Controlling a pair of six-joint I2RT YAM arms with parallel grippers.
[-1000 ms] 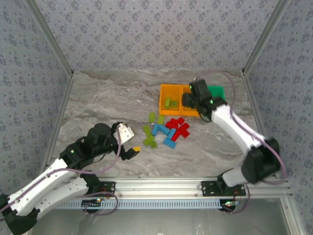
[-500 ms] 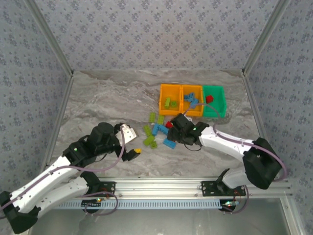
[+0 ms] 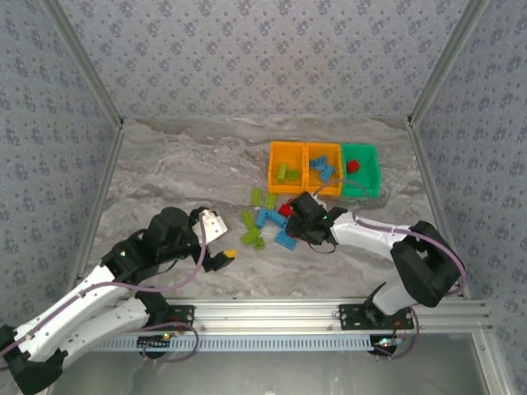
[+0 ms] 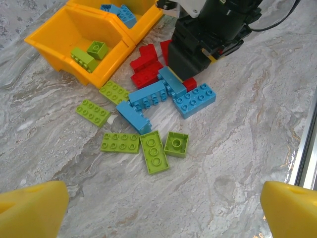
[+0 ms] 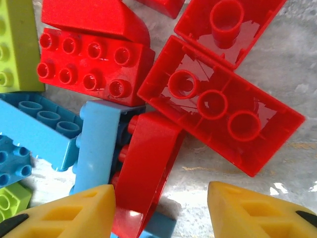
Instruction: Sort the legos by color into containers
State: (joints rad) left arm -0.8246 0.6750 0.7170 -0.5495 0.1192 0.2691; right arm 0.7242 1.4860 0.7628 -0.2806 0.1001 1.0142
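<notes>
Loosely piled legos (image 4: 147,96) look red, blue, probably lime.

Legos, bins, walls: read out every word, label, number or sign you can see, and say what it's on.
No readable text anywhere.
The legos: studs show no lettering I can make out.
The orange bins and the green bin: no labels.
The wallpaper: a repeating pattern, not writing.
</notes>
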